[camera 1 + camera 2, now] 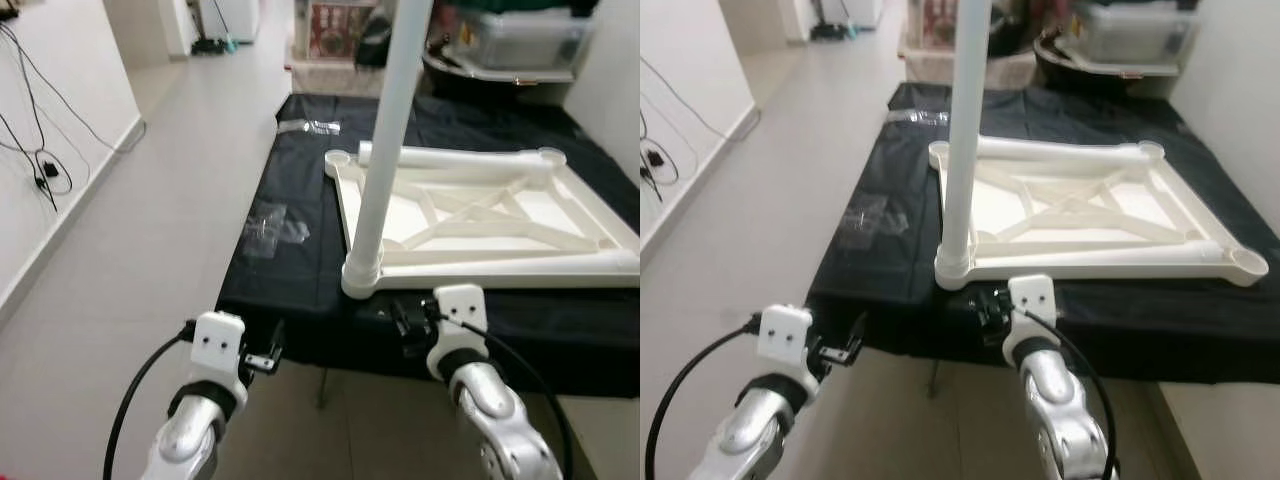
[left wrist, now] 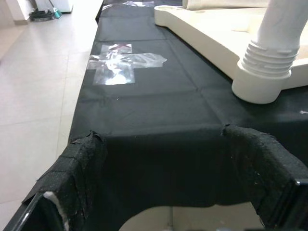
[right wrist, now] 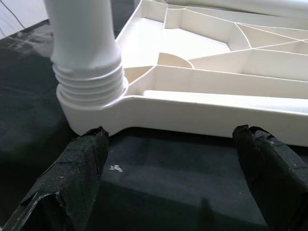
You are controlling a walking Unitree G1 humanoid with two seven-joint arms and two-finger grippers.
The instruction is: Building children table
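Note:
A white plastic table top (image 1: pixel 480 262) lies upside down on a black cloth (image 1: pixel 300 290). One white leg (image 1: pixel 385 150) stands upright in its near left corner socket (image 1: pixel 362 278), with its threaded end (image 3: pixel 89 82) showing above the socket. Another white leg (image 1: pixel 450 157) lies along the top's far edge. My right gripper (image 1: pixel 408 325) is open, low at the cloth's near edge just in front of that corner, touching nothing. My left gripper (image 1: pixel 264 356) is open too, further left and in front of the cloth's edge, its padded fingers (image 2: pixel 77 163) wide apart and empty.
Strips of clear tape lie on the cloth left of the table top, and one more (image 1: pixel 310 127) lies at the far end. Tiled floor (image 1: pixel 150 230) runs along the left. Cables (image 1: pixel 40 170) hang on the left wall. A storage box (image 1: pixel 520 40) stands behind.

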